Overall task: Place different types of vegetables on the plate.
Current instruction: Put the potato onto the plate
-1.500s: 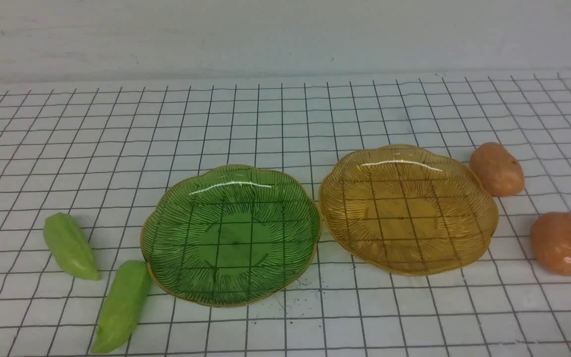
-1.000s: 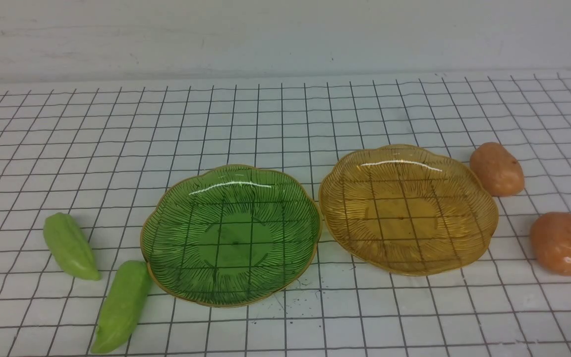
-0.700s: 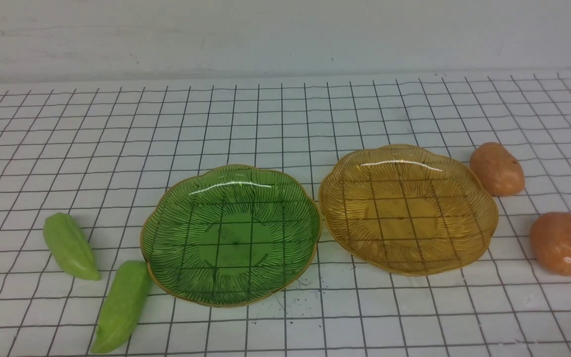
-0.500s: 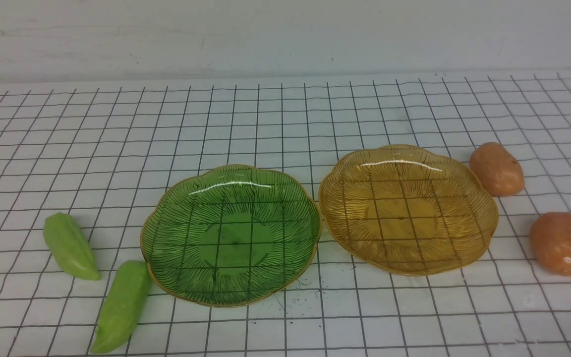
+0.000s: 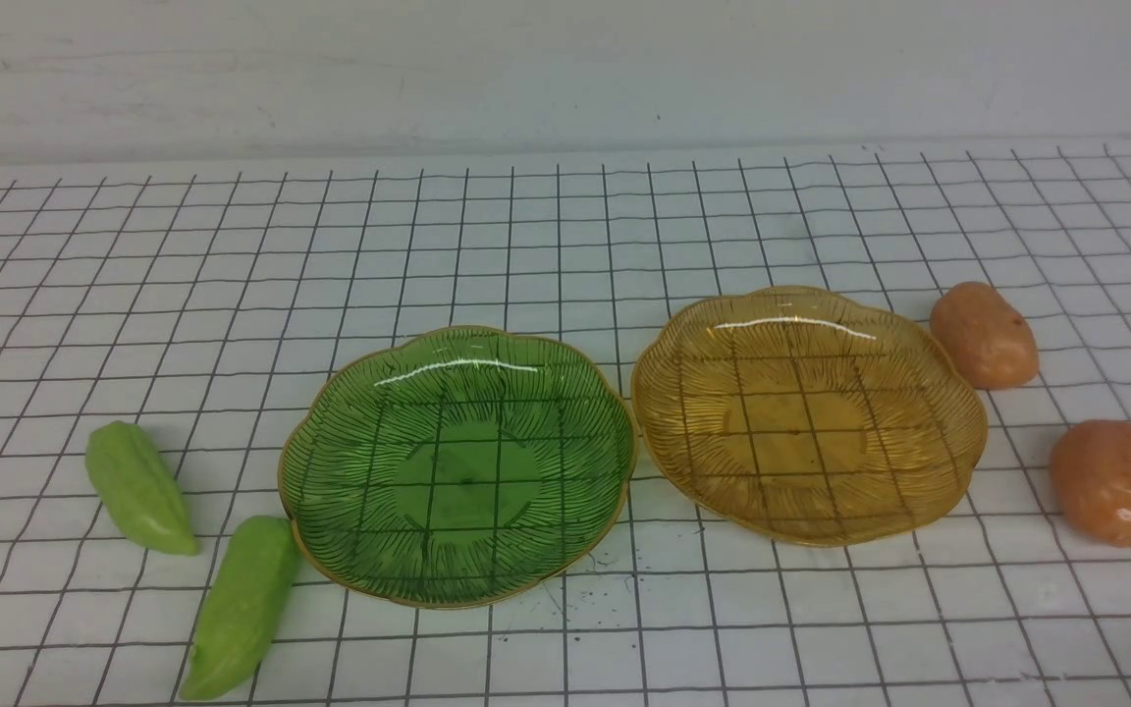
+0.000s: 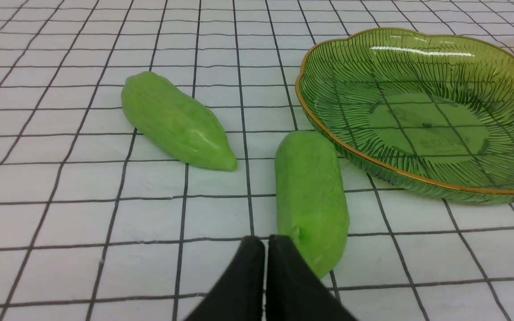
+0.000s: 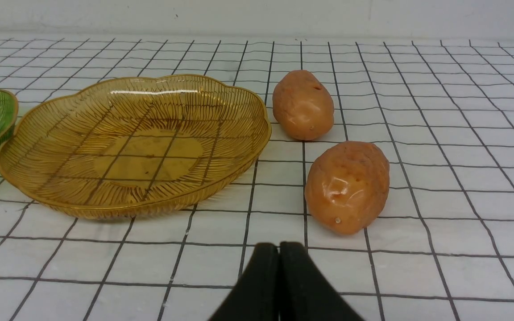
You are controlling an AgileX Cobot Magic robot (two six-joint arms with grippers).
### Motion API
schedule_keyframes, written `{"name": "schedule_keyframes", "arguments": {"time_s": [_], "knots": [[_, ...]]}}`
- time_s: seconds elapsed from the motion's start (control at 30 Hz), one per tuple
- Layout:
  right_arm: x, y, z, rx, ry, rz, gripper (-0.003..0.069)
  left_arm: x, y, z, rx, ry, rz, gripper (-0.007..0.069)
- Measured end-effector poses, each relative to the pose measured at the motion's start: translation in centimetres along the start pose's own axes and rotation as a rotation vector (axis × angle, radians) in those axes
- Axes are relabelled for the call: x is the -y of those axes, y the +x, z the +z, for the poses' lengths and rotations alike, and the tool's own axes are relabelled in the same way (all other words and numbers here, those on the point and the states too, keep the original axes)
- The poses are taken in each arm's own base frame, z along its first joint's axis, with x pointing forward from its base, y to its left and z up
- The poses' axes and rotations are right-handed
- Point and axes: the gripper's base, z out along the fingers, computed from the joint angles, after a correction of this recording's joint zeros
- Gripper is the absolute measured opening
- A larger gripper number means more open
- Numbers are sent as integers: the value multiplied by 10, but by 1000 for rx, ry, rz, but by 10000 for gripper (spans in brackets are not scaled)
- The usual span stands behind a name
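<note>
Two light-green gourd pieces lie left of the green plate [image 5: 330,462]: one [image 5: 138,487] farther left, the other [image 5: 242,604] touching the plate's near-left rim. An amber plate [image 5: 948,432] sits to the right, with two orange-brown potatoes beyond it, one [image 5: 984,335] farther back and one [image 5: 1105,481] nearer. Both plates hold nothing. Neither arm shows in the front view. My left gripper [image 6: 266,240] is shut and holds nothing, just short of the nearer gourd [image 6: 310,196]. My right gripper [image 7: 279,247] is shut too, a little before the nearer potato [image 7: 346,186].
Everything rests on a white cloth with a black grid [image 5: 565,245]. A pale wall [image 5: 565,69] rises behind the table. The two plates almost touch each other in the middle.
</note>
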Motion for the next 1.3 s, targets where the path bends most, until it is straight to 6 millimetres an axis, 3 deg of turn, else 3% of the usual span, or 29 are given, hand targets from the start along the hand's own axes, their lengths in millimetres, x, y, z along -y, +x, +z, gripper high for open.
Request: {"name": "schedule_keyframes", "arguments": {"time_s": [0.07,0.13,0.23,0.3,0.33,0.47,0.57,0.73,0.87,1.0,1.1,1.17,1.3], "knots": [[0,0,0,1,-4,30,-15,0,0,0,0,5,-22,-7],[-2,-1,0,7,-28,166,-15,3,0,0,-1,34,-136,-7],[-7,-2,0,17,-85,502,-15,12,-1,-1,-19,131,-520,-7],[-9,-3,0,16,-110,647,-15,15,-2,-1,-26,164,-640,-7],[-11,-5,0,16,-144,815,-15,19,-5,-2,-39,222,-834,-7],[-11,-9,-1,46,-168,940,-15,24,-10,-4,-40,305,-1055,-7],[-12,-13,-2,54,-177,890,-15,26,-14,-6,-30,328,-1012,-7],[-13,-73,-22,135,-207,625,-13,36,-57,-28,-12,415,-785,-7],[-13,-105,-14,-63,-159,448,-12,41,-79,-28,-150,382,-633,-7],[-7,-120,11,-364,-56,345,-10,41,-88,-18,-366,323,-501,-7],[-1,-121,31,-497,21,314,-8,40,-90,-9,-486,284,-449,-7],[8,-121,62,-619,128,271,6,37,-91,2,-599,240,-403,-7],[12,-118,90,-682,184,250,44,35,-88,13,-683,203,-380,-6]]}}
